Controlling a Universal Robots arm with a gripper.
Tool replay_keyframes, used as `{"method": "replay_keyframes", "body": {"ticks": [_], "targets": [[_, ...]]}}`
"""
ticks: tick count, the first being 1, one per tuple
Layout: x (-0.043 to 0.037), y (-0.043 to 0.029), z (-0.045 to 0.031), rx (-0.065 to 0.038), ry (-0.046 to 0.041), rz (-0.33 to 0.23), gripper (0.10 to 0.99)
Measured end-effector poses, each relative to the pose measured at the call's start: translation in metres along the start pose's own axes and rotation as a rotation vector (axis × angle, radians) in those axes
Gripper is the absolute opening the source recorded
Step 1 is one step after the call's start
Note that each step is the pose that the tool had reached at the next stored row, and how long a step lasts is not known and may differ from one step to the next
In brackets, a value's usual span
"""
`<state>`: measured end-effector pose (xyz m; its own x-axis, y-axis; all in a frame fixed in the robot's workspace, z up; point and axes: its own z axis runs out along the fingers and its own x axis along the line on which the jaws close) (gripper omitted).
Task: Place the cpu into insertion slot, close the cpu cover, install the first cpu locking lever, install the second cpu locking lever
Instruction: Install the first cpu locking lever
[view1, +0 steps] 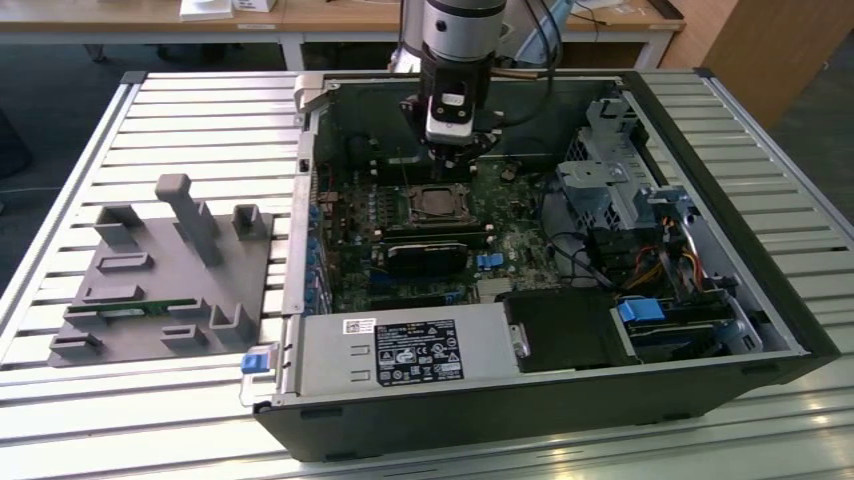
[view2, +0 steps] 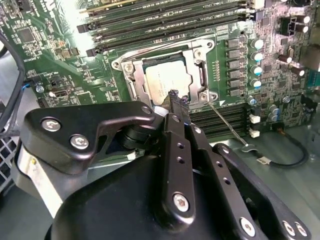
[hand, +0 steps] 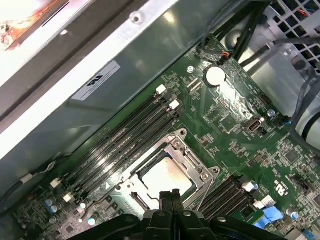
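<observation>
The cpu (view2: 167, 82) lies flat in the insertion slot (view1: 438, 204) on the green motherboard, its dull silver face showing (hand: 166, 176). The cpu cover (view2: 131, 76), a silver frame (hand: 196, 164), lies down around the chip. A thin metal locking lever (view2: 227, 125) juts out free from one corner of the socket. My gripper (view1: 451, 150) hangs just above the socket's far edge in the exterior view. In both wrist views its black fingers are pressed together with nothing between them (view2: 175, 96) (hand: 170, 194), the tips right at the edge of the cover.
The open computer case (view1: 747, 300) walls in the board. Long black memory slots (view2: 165, 20) run beside the socket. A drive cage and cables (view1: 627, 200) fill the exterior view's right, a power supply (view1: 400, 350) the front. A grey fixture block (view1: 160, 270) stands outside on the exterior view's left.
</observation>
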<state>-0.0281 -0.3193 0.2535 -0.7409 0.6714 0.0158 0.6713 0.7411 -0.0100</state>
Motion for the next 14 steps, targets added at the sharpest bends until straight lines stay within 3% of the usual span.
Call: {"method": "replay_keyframes", "body": {"ticks": [14], "targets": [[0.0,0.0,0.0,0.002,-0.0012,-0.123,0.106]]}}
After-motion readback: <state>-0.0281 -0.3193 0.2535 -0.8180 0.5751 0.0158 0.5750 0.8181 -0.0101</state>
